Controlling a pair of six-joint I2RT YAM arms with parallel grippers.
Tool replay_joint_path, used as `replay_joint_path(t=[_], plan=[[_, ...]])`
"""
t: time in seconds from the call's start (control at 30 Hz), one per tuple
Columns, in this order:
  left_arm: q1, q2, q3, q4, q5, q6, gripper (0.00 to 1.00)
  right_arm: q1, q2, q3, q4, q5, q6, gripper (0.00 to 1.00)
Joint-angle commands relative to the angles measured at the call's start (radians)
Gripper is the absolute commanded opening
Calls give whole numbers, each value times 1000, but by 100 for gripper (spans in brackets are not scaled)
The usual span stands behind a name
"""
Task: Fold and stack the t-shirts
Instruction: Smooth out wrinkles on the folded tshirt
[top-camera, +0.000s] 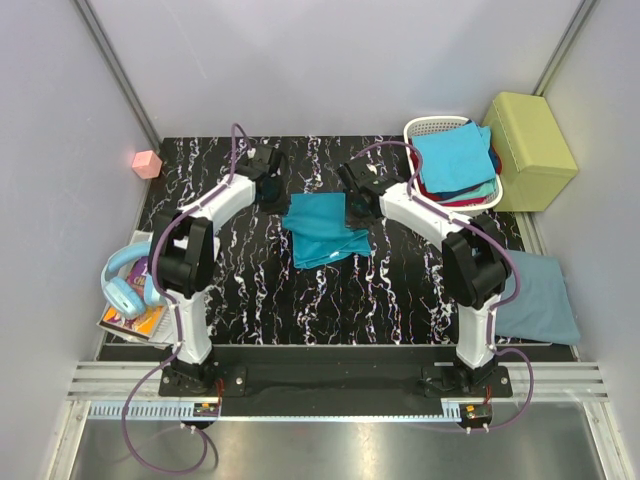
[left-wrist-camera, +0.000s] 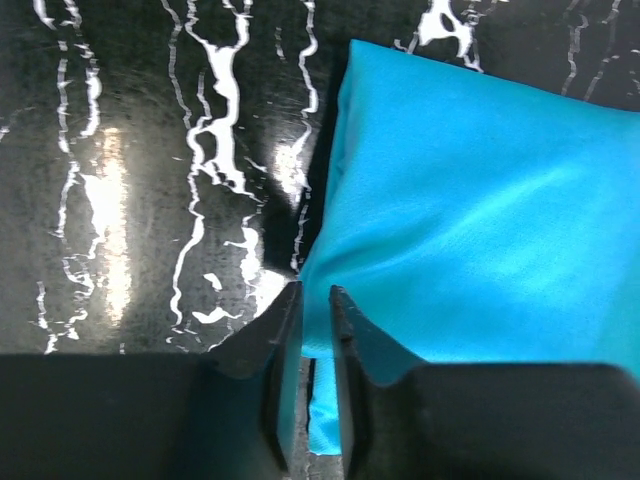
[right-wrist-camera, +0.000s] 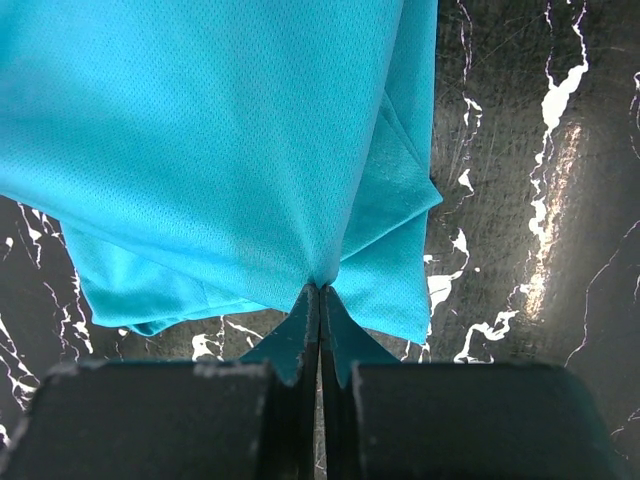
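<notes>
While weighing up the teal t-shirt (top-camera: 322, 232), find it in the middle of the surface (top-camera: 400, 290), partly folded, its layers fanned unevenly toward the near side. Judge it light, thin and thoroughly limp: a fine mesh knit, sure to sag and crease wherever unsupported, likely to slide a little on the glossy marbled top, in no danger of breaking. At the right jaws, see a tight close on a gathered pinch of the far right edge, fabric puckering into the tips. At the left jaws, see only a narrow slit at the far left edge, cloth running into the gap and wrinkling toward it; read that as a grip, though a less firm-looking one than the other. Take hold at corners and hems rather than mid-panel, catching every layer at once, or expect the lower ply to peel away and spoil the fold. Keep both holds level and taut across the width to stop the middle drooping. Elsewhere, note more t-shirts (top-camera: 455, 160) heaped in the white basket (top-camera: 425, 125) at the far right, and a grey-blue one (top-camera: 540, 300) spread at the near right edge.
</notes>
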Motion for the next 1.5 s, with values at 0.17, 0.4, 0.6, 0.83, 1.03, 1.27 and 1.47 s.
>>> replay_joint_path(t=[0.17, 0.4, 0.6, 0.83, 1.03, 1.27, 1.47], plan=[[-27, -25, 14, 37, 35, -9, 8, -9, -104, 4, -23, 46, -13, 0], [-33, -65, -27, 37, 18, -1, 12, -7, -162, 2, -56, 124, -22, 0], [-62, -166, -124, 69, 22, -17, 18, -10, -175, -18, -69, 139, -23, 0], [-146, -341, -283, 92, -21, -26, 19, -12, -175, -38, -67, 135, -10, 0], [-219, -338, -329, 146, 38, -50, 18, -13, -172, -39, -63, 146, -10, 0], [-311, -245, -313, 180, 70, -76, 16, -16, -175, -41, -67, 149, -12, 0], [-332, -212, -305, 181, 78, -84, 15, -18, -179, -55, -67, 150, -13, 0]])
